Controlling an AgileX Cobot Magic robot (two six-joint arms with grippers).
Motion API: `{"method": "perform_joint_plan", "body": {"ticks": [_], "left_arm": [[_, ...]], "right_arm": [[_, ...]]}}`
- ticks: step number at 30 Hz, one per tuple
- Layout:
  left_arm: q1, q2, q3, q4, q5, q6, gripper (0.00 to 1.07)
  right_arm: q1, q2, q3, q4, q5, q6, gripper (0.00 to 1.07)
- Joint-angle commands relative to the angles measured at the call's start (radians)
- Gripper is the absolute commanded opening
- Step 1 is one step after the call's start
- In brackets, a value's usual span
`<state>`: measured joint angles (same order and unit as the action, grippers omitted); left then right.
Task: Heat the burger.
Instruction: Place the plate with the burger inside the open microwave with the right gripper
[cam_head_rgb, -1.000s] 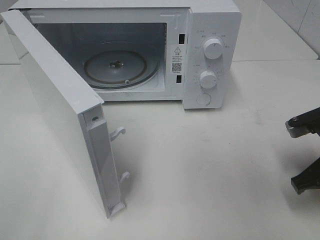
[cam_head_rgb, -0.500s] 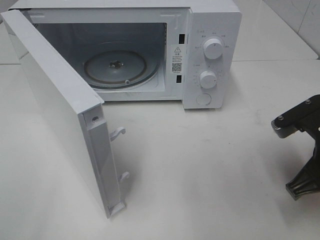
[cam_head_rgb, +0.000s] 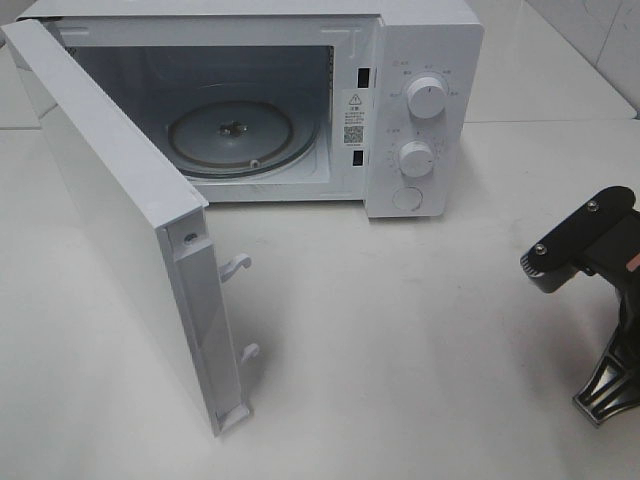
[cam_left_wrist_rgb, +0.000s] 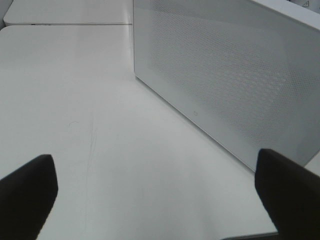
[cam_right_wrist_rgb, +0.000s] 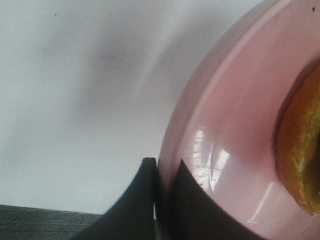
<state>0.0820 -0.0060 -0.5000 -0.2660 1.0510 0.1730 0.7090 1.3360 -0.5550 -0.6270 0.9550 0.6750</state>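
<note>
- The right end effector (cam_right_wrist_rgb: 162, 175) is clamping its fingers together on the rim of the pink plate (cam_right_wrist_rgb: 225, 125).
- The burger (cam_right_wrist_rgb: 302, 150) is sitting on that plate. Only a golden-brown edge of it is showing, in the right wrist view.
- The left end effector (cam_left_wrist_rgb: 157, 200) is holding its fingers wide apart with nothing between them. It is hanging over the white counter (cam_left_wrist_rgb: 75, 100) and facing the perforated outer face of the microwave door (cam_left_wrist_rgb: 225, 75).
- The microwave (cam_head_rgb: 425, 60) is standing at the back of the counter with its door swinging out toward the left of the high view. The glass turntable (cam_head_rgb: 235, 135) is showing inside the cavity.
- The right arm (cam_head_rgb: 585, 245) is reaching in at the right edge of the high view, well apart from the microwave.
</note>
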Motion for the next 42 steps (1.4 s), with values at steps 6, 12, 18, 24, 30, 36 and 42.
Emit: {"method": "perform_joint_plan", "body": {"ticks": [6,12,18,24,30,36,42], "left_arm": [[0.003,-0.019,0.001,-0.005,-0.012,0.001,1.0],[0.003,-0.019,0.001,-0.005,-0.012,0.001,1.0],[0.003,-0.019,0.001,-0.005,-0.012,0.001,1.0],[0.003,-0.019,0.001,-0.005,-0.012,0.001,1.0],[0.003,-0.019,0.001,-0.005,-0.012,0.001,1.0],[0.003,-0.019,0.001,-0.005,-0.012,0.001,1.0],[0.003,-0.019,0.001,-0.005,-0.012,0.001,1.0]], "right_arm": [[0.113,-0.02,-0.002,-0.045,0.062,-0.07,0.0],[0.201,-0.02,-0.002,-0.045,0.062,-0.092,0.0],[0.261,-0.02,-0.002,-0.045,0.059,-0.12,0.0],[0.357,-0.02,-0.002,-0.048,0.038,-0.175,0.0],[0.436,-0.02,-0.002,-0.052,-0.003,-0.223,0.0],[0.494,-0.02,-0.002,-0.059,-0.058,-0.301,0.0],[0.496,-0.02,-0.002,-0.074,-0.112,-0.377,0.0]]}}
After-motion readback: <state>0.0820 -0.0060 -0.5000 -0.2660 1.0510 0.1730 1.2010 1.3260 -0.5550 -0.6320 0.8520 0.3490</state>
